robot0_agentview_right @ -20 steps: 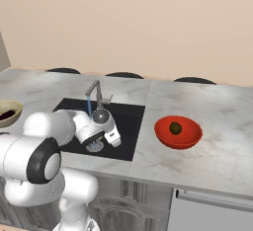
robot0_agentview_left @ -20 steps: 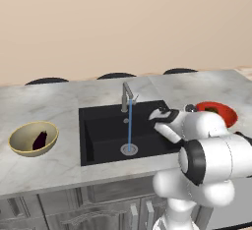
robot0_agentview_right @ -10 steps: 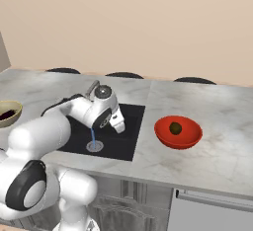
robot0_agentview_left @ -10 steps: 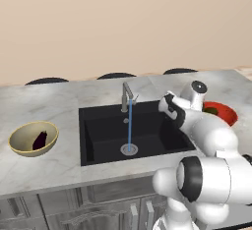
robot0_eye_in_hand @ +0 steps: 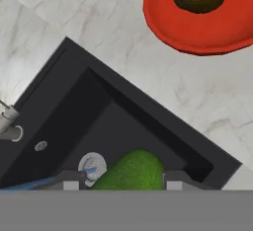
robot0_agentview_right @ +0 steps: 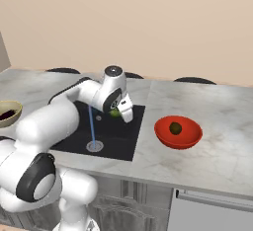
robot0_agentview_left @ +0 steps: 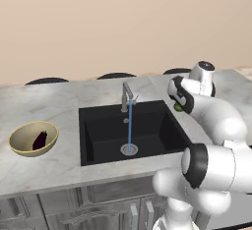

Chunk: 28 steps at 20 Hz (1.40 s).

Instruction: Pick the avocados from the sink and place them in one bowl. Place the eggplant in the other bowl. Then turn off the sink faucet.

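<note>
Holding the bright green avocado [robot0_eye_in_hand: 132, 170] clamped between its fingers, your gripper [robot0_agentview_right: 118, 112] hangs above the right edge of the black sink [robot0_agentview_left: 147, 126], well clear of the basin floor. The darker avocado [robot0_agentview_right: 175, 128] already lies in the red bowl [robot0_agentview_right: 191, 135] on the table [robot0_agentview_right: 217, 146] to the right. You can see the eggplant [robot0_agentview_left: 40, 139] lying in the tan bowl [robot0_agentview_left: 20, 135] at the far left. A thin blue stream [robot0_agentview_left: 130, 126] falls from the faucet [robot0_agentview_left: 126, 95] to the drain [robot0_agentview_left: 129, 149].
</note>
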Available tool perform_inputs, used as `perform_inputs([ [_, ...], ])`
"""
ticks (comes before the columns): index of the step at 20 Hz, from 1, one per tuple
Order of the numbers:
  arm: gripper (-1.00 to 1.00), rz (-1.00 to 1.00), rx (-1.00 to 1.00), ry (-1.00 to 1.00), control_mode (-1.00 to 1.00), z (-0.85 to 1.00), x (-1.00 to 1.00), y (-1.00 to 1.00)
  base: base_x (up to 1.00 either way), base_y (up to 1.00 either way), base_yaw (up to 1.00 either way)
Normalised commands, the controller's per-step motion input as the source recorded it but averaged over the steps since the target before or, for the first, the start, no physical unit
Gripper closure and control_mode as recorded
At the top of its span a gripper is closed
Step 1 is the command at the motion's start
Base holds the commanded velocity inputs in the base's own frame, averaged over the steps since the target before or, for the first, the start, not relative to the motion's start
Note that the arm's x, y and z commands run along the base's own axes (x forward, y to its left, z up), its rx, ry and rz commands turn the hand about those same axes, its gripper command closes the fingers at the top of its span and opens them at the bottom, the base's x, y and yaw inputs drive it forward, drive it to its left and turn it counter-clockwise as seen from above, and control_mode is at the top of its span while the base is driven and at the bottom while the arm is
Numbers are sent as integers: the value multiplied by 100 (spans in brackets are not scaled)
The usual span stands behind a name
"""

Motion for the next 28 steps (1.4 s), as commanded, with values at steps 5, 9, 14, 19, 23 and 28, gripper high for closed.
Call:
perform_inputs([
  [5,100,-5,0,1,-100,-2,3,-30,0,0,0],
  [9,100,-12,-9,0,-100,-18,23,-10,0,0,0],
  [14,100,-17,-18,0,-100,-32,37,-21,0,0,0],
  [19,100,-9,-2,0,-100,-2,12,-52,0,0,0],
  [23,100,-3,0,7,-100,0,1,-64,0,0,0],
  [28,100,-2,0,6,-100,0,0,-65,0,0,0],
])
